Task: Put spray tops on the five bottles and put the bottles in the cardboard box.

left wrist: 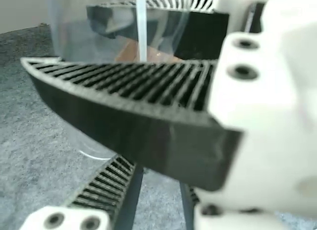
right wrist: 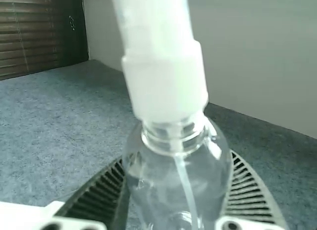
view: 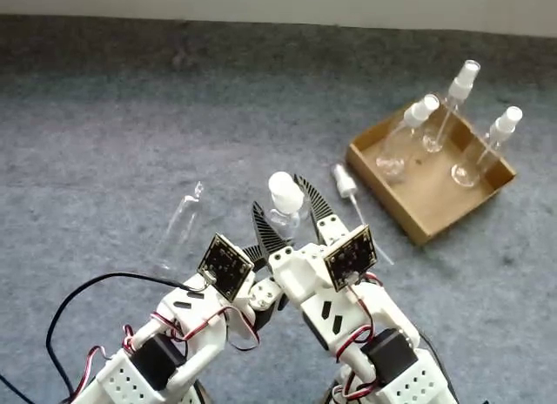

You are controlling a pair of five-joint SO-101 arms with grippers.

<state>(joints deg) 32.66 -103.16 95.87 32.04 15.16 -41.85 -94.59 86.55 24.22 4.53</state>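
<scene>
**Task object.** You had the held bottle upright in front of both arms, to the left of the cardboard box. Its spray top was seated on the neck. In the right wrist view the dip tube ran down inside the clear body.

**Pincers.** The right gripper was pinching the held bottle, with one ribbed black finger against each side of the body below the shoulder. The left gripper sat just beside it, low and partly under the right arm. You could not tell whether it was spread or pressed together.

**Surroundings.**
- The cardboard box lay on the grey carpet, well apart from the grippers. It was turned at an angle.
- Three capped bottles stood inside the box, each with a spray top on. Bare floor was visible toward the box's near wall.
- A loose spray top lay on the carpet between the held bottle and the box. Its thin tube pointed back toward the right arm. This was the only item in the space between the grippers and the box.
- An uncapped bottle lay on its side on the carpet, on the far side of the left arm from the box, near the gripper but apart from it.
- A black cable looped over the carpet beside the base of the left arm.
</scene>
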